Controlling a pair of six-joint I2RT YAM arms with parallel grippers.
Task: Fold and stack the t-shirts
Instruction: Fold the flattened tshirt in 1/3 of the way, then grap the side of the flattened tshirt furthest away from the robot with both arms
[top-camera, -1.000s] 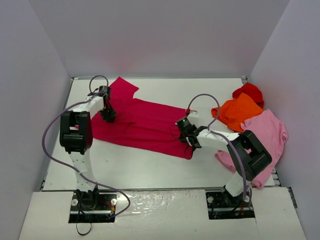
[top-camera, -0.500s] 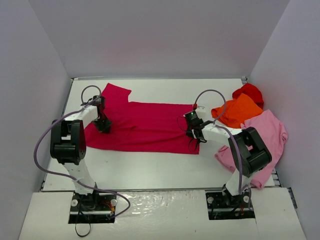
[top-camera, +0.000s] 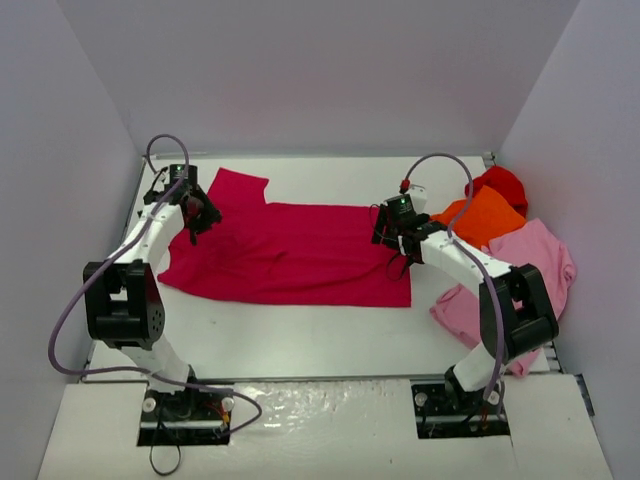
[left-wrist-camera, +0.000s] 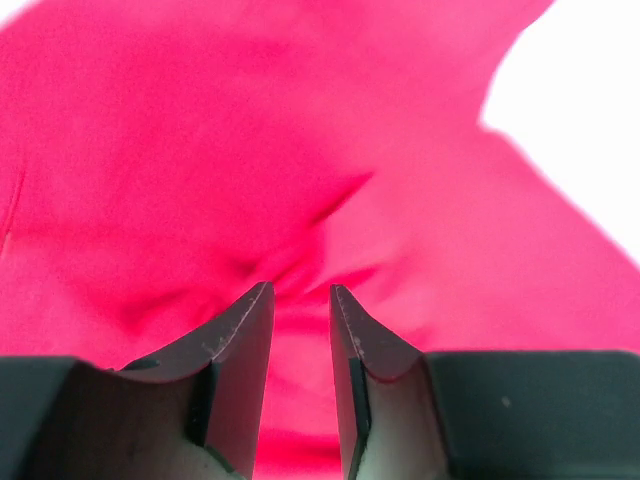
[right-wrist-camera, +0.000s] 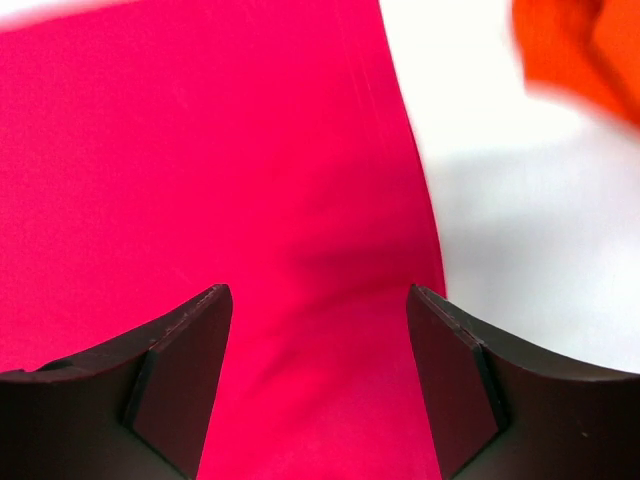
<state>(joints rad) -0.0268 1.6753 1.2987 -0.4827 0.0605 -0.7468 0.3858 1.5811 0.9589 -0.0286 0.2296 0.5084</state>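
Both arms have dragged the crimson-magenta t-shirt (top-camera: 290, 255) out flat since a second ago; it now lies left-to-right across the counter (top-camera: 300, 330). Left tool (top-camera: 196, 211) hangs narrowly parted over the sleeve end, right tool (top-camera: 391, 230) wide over the right edge (each nearest its own end, nothing held).

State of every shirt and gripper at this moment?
Crimson shirt: spread flat, one sleeve out at far left.
Orange shirt: crumpled heap.
Red shirt: bunched, just beyond the orange one.
Pink shirt: loosely spread, unfolded.
Left gripper: slightly open, empty.
Right gripper: wide open, empty.
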